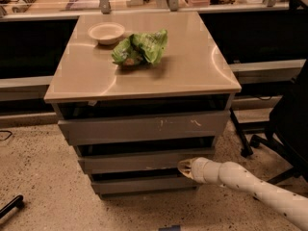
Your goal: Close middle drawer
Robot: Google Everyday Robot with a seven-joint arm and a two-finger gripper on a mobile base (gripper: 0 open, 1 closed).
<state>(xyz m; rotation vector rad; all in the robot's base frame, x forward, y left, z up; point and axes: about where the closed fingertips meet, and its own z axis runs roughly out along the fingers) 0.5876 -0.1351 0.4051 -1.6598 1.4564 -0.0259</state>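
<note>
The middle drawer (134,161) is the plain grey front between two others in the cabinet under the beige top. It stands slightly out, with a dark gap above it. My gripper (183,167), on a white arm coming from the lower right, is at the right end of that front, touching or nearly touching it. The taller drawer front (144,127) with pale scratch marks is above, also pulled out a little. The shallow bottom drawer front (139,184) is below.
A white bowl (106,32) and a crumpled green bag (140,47) lie on the cabinet top (192,71). A black office chair (288,124) stands close on the right. A black object (10,207) lies on the speckled floor at lower left.
</note>
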